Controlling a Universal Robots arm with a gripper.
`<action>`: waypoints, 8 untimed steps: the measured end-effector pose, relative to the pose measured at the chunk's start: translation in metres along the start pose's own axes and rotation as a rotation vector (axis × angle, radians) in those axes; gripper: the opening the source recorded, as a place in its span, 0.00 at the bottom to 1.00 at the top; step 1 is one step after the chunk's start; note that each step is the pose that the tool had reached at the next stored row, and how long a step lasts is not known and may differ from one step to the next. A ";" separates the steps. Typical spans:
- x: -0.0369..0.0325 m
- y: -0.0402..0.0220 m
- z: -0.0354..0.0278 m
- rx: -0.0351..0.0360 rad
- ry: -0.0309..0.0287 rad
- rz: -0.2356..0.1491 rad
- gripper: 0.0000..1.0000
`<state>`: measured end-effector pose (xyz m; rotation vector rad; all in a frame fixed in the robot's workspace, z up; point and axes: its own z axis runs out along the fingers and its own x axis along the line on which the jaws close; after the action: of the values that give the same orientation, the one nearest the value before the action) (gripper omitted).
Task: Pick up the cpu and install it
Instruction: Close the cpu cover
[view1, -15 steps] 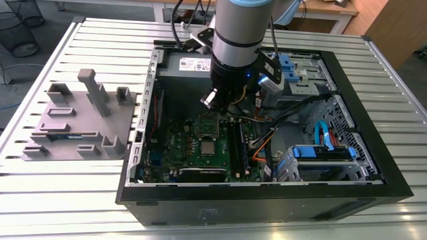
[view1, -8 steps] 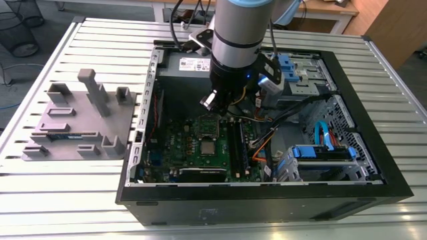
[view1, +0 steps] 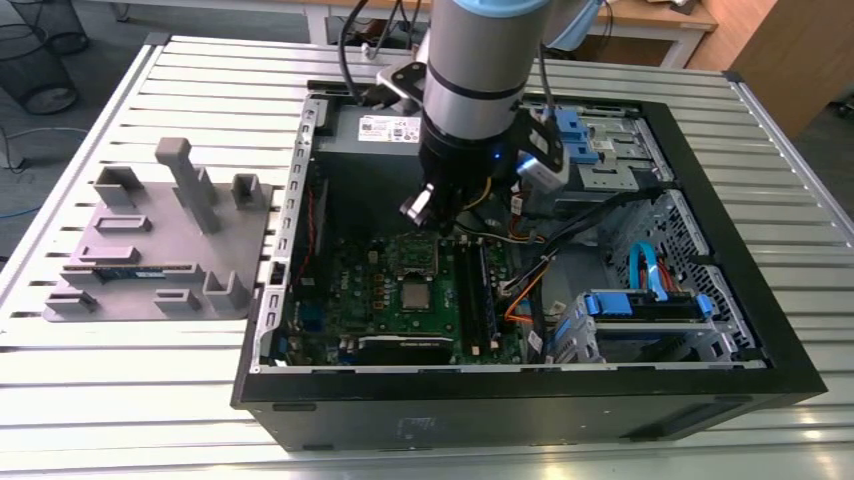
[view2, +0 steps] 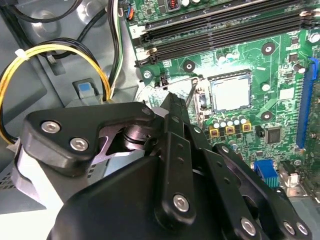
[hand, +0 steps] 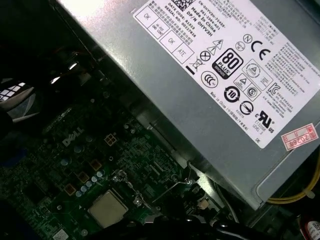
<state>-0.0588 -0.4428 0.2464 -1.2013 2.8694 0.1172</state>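
CPU (view2: 230, 91) sits flat in the motherboard socket, silver top up; you can see it in both wrist views (hand: 107, 207) and in the exterior view (view1: 418, 294). The gripper (view1: 447, 215) is clenched, though its linkage blocks the fingertips in the second wrist view. It hangs above the socket area, apart from the chip, and nothing shows between the fingers.

Judgement: the chip looks placed, but seating is unconfirmed. Check that all four edges lie level with the socket frame (view2: 202, 97), with no corner riding high. Keep any motion vertical over the chip; sideways drag risks the contacts beneath.

Farther out, note the retention lever (hand: 175, 185) standing free beside the socket, and the power supply (hand: 225, 75) close behind. The yellow cable loop (view2: 55, 55) lies near the arm; keep the wrist clear of it.
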 end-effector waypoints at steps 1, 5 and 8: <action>0.0004 -0.0004 0.0000 0.0011 0.0012 -0.001 0.11; 0.0018 -0.0015 -0.0001 0.0072 0.0079 -0.005 0.11; 0.0027 -0.0023 -0.0004 0.0129 0.0142 -0.008 0.11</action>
<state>-0.0591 -0.4464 0.2464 -1.2162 2.8726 0.0901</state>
